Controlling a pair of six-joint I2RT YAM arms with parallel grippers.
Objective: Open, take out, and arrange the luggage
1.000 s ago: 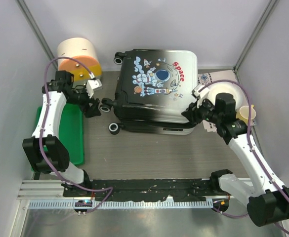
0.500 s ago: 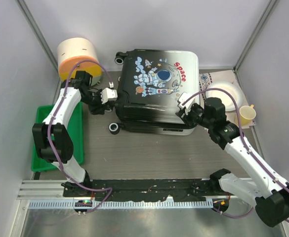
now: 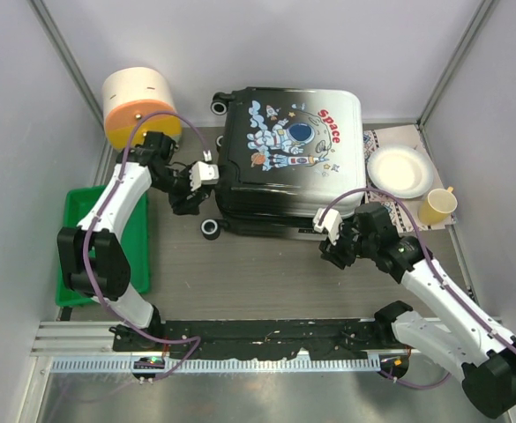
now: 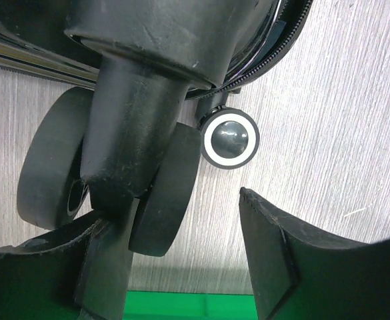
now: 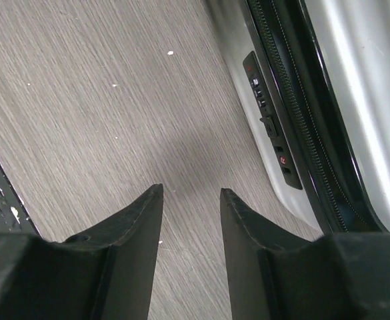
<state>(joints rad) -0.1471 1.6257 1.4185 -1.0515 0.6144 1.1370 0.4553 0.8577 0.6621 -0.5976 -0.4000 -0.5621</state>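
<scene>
Flat on the wood-grain table (image 3: 266,273), toward its far side, print side up and zipped shut: the luggage (image 3: 284,159), a small hard-shell case. Black over the left part of the shell, fading to white at the right edge, with a cartoon astronaut and "Space" in red across the top.

Along the table's left edge, a green tray (image 3: 77,220). Beyond it, in the far left corner, a cream-and-orange cylinder (image 3: 138,101). Right of the case, a white plate (image 3: 399,170) on a patterned mat (image 3: 377,141), and a pale yellow cup (image 3: 437,207).

At the luggage's left end, the left gripper (image 4: 175,210), fingers spread wide on either side of a black twin caster wheel (image 4: 168,193). Wheel close against one finger, well clear of the other, not clamped. A second wheel (image 3: 210,228) just beyond, at the near left corner.

Near the case's near right corner, low over bare table, the right gripper (image 5: 190,193), fingers parted by a narrow gap, nothing between them. Close beside it but untouched, the white side wall with its zip and small combination lock (image 5: 269,120).
</scene>
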